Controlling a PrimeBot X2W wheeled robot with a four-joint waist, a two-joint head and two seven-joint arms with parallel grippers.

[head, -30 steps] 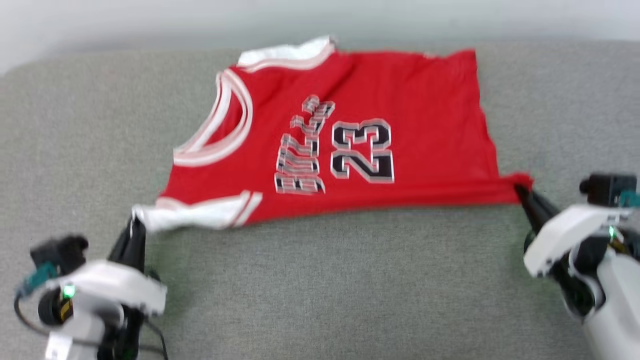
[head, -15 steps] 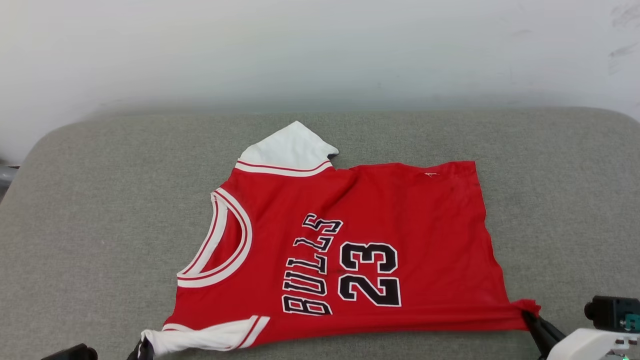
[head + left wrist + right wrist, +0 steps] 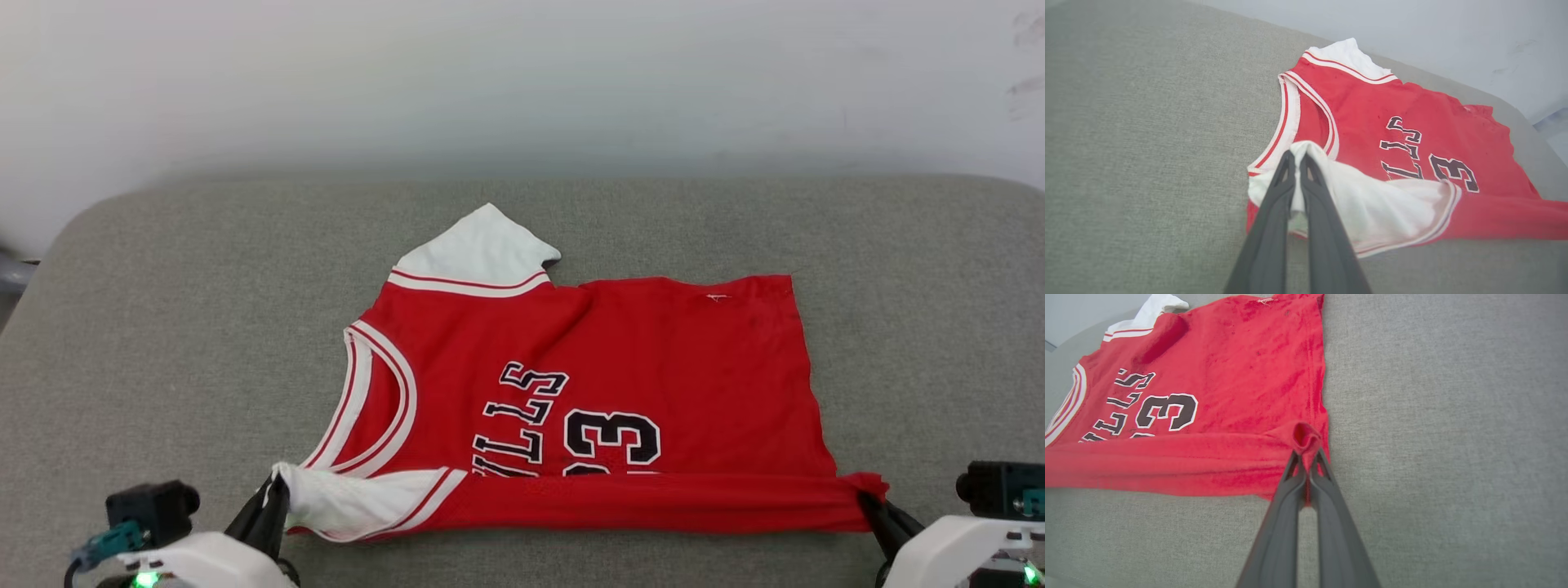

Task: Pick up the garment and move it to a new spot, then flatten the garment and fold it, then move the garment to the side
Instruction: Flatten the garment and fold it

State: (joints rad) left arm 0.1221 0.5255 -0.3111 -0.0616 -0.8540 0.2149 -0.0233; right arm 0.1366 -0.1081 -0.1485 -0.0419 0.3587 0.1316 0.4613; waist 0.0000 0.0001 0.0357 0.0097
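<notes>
Two pairs of long dark fingers pinch the near edge of the garment [image 3: 653, 359], a red jersey-style T-shirt with white sleeves, striped trim and black, white-outlined lettering [image 3: 531, 416]. Our left fingers [image 3: 1289, 173] are clamped together on the near white sleeve [image 3: 1372, 204]. Our right fingers [image 3: 1298, 477] are clamped on the bunched red hem corner [image 3: 1304, 437]. The rest of the shirt lies face up beyond both sets of fingers, stretched between them on the grey woven surface [image 3: 163, 327].

We judge that gripping both ends holds this edge taut, so it can travel as one straight line over the chest for the fold. It already overlaps the lower lettering.

The knit is thin and limp, rolling softly along the lifted edge and puckering at each pinch. The far sleeve [image 3: 482, 249] lies flat as a white peak. The surface looks coarse and matte.
</notes>
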